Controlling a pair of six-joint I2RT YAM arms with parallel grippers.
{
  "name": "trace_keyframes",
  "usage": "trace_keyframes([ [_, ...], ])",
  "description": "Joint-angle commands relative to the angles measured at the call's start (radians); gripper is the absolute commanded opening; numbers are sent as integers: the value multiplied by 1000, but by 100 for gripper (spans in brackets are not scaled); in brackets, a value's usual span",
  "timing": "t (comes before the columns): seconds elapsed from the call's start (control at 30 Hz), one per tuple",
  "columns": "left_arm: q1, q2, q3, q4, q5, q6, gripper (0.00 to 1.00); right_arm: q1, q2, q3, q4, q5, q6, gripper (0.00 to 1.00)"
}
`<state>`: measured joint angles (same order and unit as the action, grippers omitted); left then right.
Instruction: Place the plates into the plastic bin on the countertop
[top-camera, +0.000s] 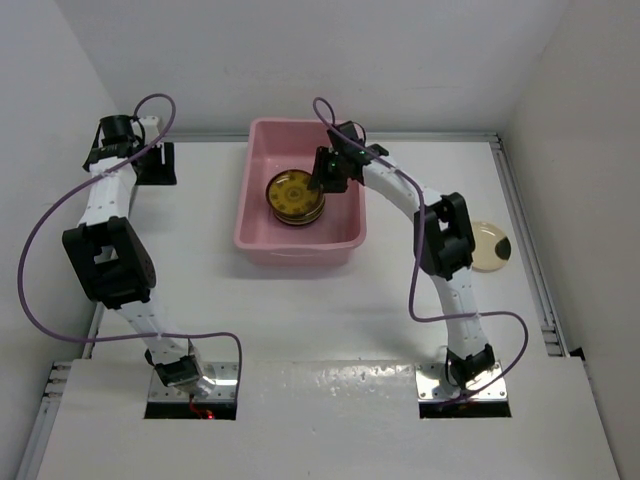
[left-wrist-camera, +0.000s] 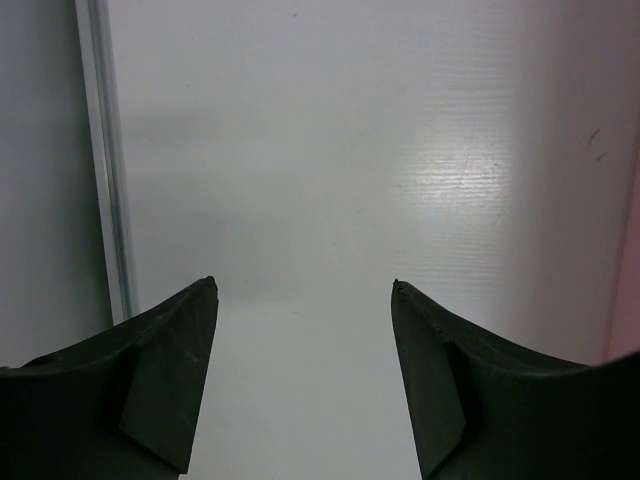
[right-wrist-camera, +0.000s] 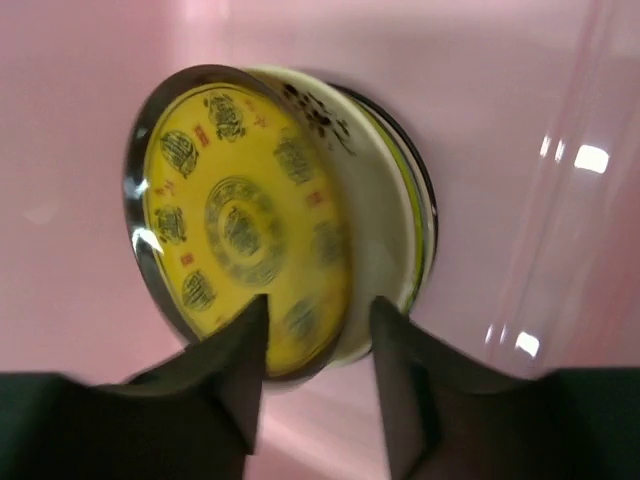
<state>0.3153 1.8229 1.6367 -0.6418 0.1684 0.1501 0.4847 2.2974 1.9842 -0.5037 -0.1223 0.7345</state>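
Straddling rim of yellow patterned plate (right-wrist-camera: 240, 225) with right gripper (right-wrist-camera: 318, 345), atop stack (top-camera: 296, 212) inside pink plastic bin (top-camera: 300, 250), likely to seat it flat; clamped or released, cannot tell. Parking left gripper (left-wrist-camera: 305, 300) agape over far-left countertop (left-wrist-camera: 350, 150).

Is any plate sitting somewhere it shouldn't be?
Yes. One cream plate with a dark patch lies alone on the countertop, beside the right arm, outside the pink bin where the other plates are stacked. Nothing looks spilled or broken.
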Motion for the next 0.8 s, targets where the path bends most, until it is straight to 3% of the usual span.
trace_keyframes([
  [0.0,11,-30,-5,18,29,6,72,22,-118,-28,19,56,-40,49],
  [0.07,11,-30,-5,18,39,6,72,32,-138,-6,-10,96,-93,64],
  [0.23,11,-30,-5,18,48,6,72,42,-235,94,-108,211,-227,80],
  [0.33,11,-30,-5,18,48,6,72,-17,-387,-4,-110,236,-213,84],
  [0.47,11,-30,-15,18,48,6,72,-283,-591,-425,-107,188,-67,79],
  [0.5,11,-30,-15,18,48,6,72,-375,-675,-628,-86,153,-40,70],
  [0.53,11,-39,-24,18,48,6,72,-465,-703,-694,-76,145,-27,64],
  [0.6,11,-39,-25,18,48,6,72,-657,-808,-940,-13,127,12,58],
  [0.63,21,-39,-35,18,48,6,72,-704,-829,-990,29,104,32,58],
  [0.7,21,-48,-44,18,48,6,72,-841,-904,-1149,104,79,106,67],
  [0.77,21,-48,-44,18,59,6,72,-882,-940,-1202,180,108,126,69],
])
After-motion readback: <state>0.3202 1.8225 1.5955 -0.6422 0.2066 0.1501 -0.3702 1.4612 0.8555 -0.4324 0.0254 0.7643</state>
